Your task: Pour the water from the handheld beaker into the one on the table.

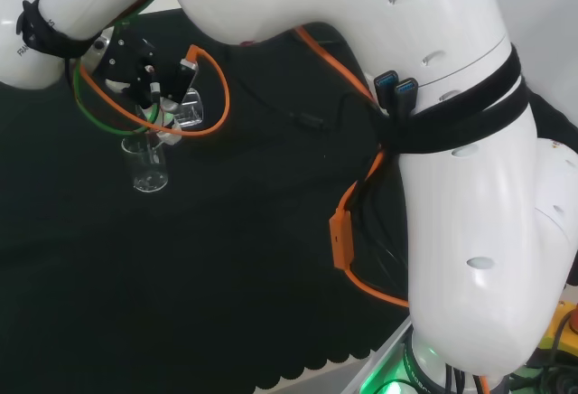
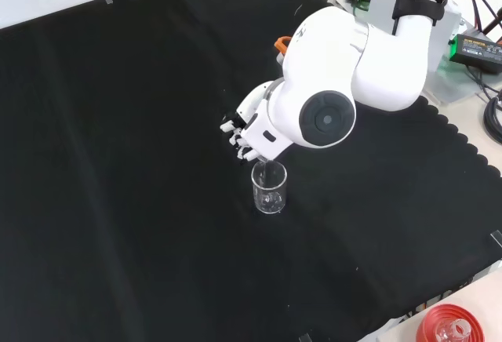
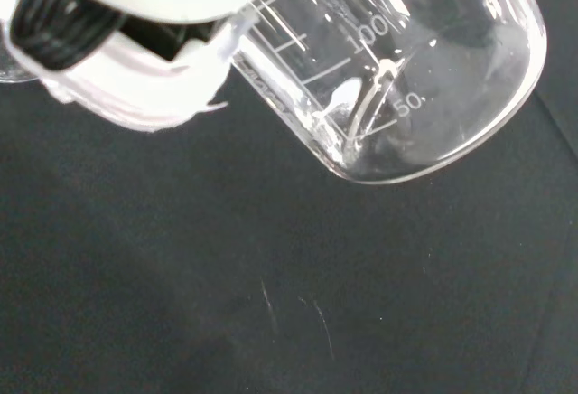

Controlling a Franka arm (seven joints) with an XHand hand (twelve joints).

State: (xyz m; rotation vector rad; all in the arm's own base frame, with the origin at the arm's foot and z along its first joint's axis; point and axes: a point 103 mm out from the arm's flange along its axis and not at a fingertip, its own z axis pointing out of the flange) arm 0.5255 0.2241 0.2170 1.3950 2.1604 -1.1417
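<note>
A: State of the black and white hand (image 2: 241, 133)?

B: Closed round the tilted clear glass beaker with white scale marks (image 3: 406, 69); fingers curled about its wall, as seen in the head view; held up over the black cloth (image 2: 118, 201), resting on nothing.

A: And the place of the second vessel?

B: Standing upright on the cloth, a small clear glass beaker with open mouth (image 2: 269, 189); in the front view just below the hand, partly under the big white arm link with round grey cap (image 2: 325, 118); in the head view (image 1: 146, 164) directly beneath the held one (image 1: 185, 105).

A: Why tipped so steeply?

B: Probably to bring the lip lower than the base and let the water out by its own weight; mouth kept above the opening of the standing beaker, so as to catch everything; near it but apart, as far as can be told.

A: How far along?

B: Judged late in the pour; in the wrist view almost nothing left inside, only a small gleam along the lowest wall; hard to tell any stream, or any level in the lower beaker, through such clear glass.

A: Possible trouble?

B: Drops on the cloth with the mouth drifting off the rim; a knock against the standing beaker when coming lower; also the orange cable (image 1: 212, 82) looped beside the hand in the head view, better kept away from both vessels.
</note>
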